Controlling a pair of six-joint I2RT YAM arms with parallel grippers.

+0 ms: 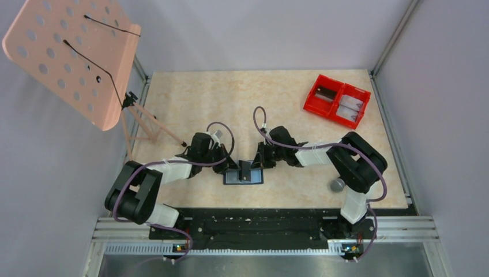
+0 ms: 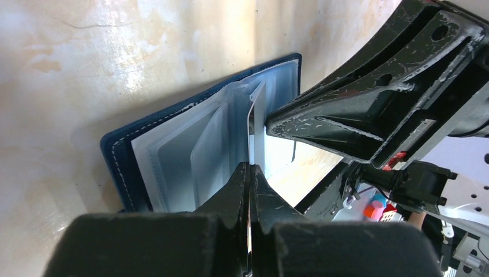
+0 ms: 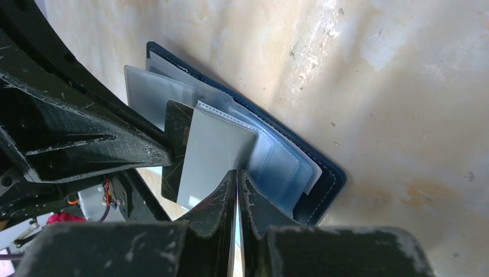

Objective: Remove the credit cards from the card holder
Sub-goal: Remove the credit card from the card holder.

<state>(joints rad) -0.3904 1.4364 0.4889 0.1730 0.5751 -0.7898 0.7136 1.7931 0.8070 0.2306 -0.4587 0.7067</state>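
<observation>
The wallet (image 1: 233,179) lies open on the table (image 1: 190,98), close to the near edge and midway between the two arms, its navy cover down and its light blue-grey pockets facing up. Both arms reach in low over it from either side. The left gripper (image 2: 249,171) is pinched tight on a thin pale leaf (image 2: 259,127) that stands up out of the wallet's fold. From its own camera the leaf shows edge-on, so I can't tell whether that is a card or just a clear sleeve. The right gripper (image 3: 237,176) is closed as well, its tips meeting on the lower edge of a grey card (image 3: 210,156) that stands up from the middle of the wallet. A dark card (image 3: 176,144) sits right behind it, sticking out to one side, and the tip of the left gripper touches that dark card. From above, the dark card shows as a small upright slab between the two sets of fingers. Off at the far right corner sits a red bin (image 1: 340,98) with two compartments, one holding something dark and the other something pale and flat that I can't make out. A grey ball (image 1: 337,185) rests beside the right arm, well apart from the wallet. A pink perforated stand (image 1: 69,57) leans over the far left corner.
</observation>
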